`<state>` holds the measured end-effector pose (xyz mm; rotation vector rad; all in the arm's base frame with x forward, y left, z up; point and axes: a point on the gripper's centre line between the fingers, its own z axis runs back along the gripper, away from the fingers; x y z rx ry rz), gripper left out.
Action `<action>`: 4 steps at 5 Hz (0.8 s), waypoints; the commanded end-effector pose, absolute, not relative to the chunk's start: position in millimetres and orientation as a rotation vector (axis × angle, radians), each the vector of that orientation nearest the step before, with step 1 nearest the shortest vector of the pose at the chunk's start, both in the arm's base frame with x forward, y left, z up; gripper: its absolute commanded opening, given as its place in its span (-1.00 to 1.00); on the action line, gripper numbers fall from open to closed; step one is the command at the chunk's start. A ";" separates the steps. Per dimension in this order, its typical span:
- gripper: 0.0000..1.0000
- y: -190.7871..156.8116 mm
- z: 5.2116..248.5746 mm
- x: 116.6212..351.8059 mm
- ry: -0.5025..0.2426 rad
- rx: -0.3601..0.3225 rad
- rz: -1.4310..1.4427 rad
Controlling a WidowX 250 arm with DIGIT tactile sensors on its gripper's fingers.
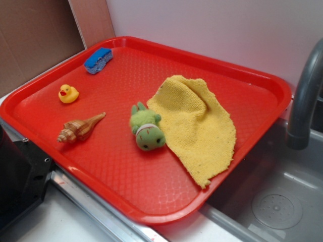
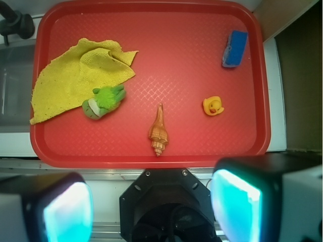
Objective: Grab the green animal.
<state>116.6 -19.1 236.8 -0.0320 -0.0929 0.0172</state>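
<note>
The green animal (image 1: 147, 128) is a small fuzzy light-green plush with a reddish stitched mouth. It lies on its side on the red tray (image 1: 116, 171), touching the edge of a yellow cloth (image 1: 194, 118). In the wrist view the green animal (image 2: 103, 102) lies at the tray's left middle. My gripper (image 2: 151, 209) is open and empty, high above the tray's near edge over the robot base, far from the plush. Its two pale fingers (image 2: 68, 212) stand wide apart at the bottom of that view. The gripper is out of the exterior view.
A yellow rubber duck (image 1: 68, 94), a brown spiral seashell (image 1: 81, 129) and a blue sponge (image 1: 98, 60) also lie on the tray. A sink with a grey faucet (image 1: 305, 101) is on the right. The black robot base (image 1: 20, 186) is at the lower left.
</note>
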 end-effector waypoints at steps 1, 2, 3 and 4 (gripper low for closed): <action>1.00 -19.1 236.8 116.6 -0.093 -0.032 0.017; 1.00 -23.9 232.3 119.4 -0.113 -0.018 0.128; 1.00 -29.7 223.9 126.1 -0.144 -0.013 0.361; 1.00 -39.6 205.5 136.3 -0.118 -0.004 0.559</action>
